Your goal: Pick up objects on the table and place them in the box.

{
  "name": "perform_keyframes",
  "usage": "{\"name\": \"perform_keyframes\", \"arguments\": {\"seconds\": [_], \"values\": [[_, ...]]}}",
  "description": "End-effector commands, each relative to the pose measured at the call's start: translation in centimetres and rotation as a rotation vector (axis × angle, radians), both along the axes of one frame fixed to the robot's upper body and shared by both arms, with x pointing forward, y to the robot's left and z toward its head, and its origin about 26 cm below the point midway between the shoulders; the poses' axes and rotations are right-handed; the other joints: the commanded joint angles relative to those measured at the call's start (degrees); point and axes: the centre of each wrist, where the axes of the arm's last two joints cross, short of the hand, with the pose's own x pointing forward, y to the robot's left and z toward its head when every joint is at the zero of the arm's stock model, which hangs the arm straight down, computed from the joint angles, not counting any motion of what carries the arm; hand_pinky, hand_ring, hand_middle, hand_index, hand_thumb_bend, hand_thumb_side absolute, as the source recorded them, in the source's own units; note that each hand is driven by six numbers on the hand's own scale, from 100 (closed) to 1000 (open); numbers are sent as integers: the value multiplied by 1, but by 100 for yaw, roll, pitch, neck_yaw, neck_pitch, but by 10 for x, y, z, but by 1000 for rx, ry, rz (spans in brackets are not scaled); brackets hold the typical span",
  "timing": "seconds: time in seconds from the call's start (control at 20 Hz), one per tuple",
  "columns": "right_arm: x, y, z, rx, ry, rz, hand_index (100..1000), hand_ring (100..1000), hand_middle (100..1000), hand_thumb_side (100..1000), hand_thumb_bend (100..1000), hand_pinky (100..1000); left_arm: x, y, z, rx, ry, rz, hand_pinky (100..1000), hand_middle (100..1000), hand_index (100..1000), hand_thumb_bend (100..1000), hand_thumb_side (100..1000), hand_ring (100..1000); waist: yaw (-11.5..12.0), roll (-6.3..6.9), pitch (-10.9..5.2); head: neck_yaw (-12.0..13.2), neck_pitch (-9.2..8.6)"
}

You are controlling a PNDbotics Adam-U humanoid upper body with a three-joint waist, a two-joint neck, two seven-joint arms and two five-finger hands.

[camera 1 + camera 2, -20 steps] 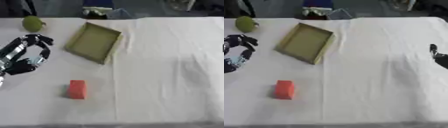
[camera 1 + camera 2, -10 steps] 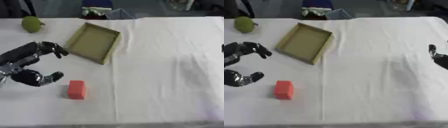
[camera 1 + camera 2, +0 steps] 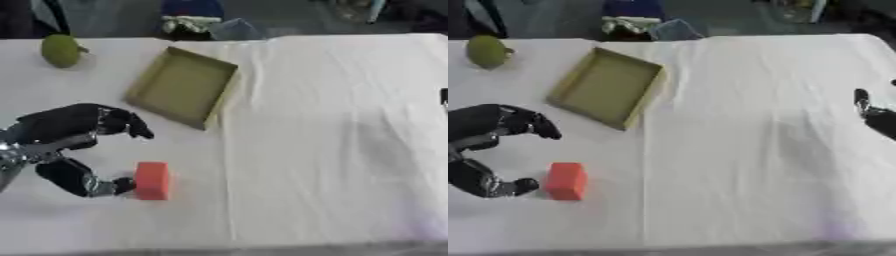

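**Hand at the red block**

Block [image 3: 151, 180] sits just right of your left hand [image 3: 66, 145], whose thumb tip stops just short of its left side while the curved fingers arch apart above it, holding nothing. The box [image 3: 182, 86] lies beyond the hand, up and to its right; the green fruit [image 3: 61, 50] is farther back. Your right hand [image 3: 874, 114] shows only at the right edge; I cannot tell its fingers.
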Motion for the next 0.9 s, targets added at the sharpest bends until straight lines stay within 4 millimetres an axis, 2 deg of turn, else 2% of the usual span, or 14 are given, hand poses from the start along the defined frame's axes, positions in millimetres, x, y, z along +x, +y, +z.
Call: {"name": "perform_keyframes", "arguments": {"seconds": [0.05,0.35,0.55,0.9], "values": [[2,-3,13,-24,-30,4,895,964,626,322,373,742,4,0,1,101,-24,-2,769,783,885,467,692,738,-8,-2,-84,-13,29],[2,-1,12,-20,-26,9,893,964,623,323,374,742,13,-4,-8,101,-140,63,792,811,891,465,607,770,-23,-13,-93,-30,29],[2,-1,11,-17,-26,13,893,964,622,323,375,741,18,-6,-21,125,-155,77,792,814,895,456,625,773,-40,-20,-92,-32,29],[2,0,11,-16,-25,15,893,964,620,323,377,741,25,-8,-39,162,-58,64,759,773,876,440,662,728,-59,-24,-88,-17,29]]}}
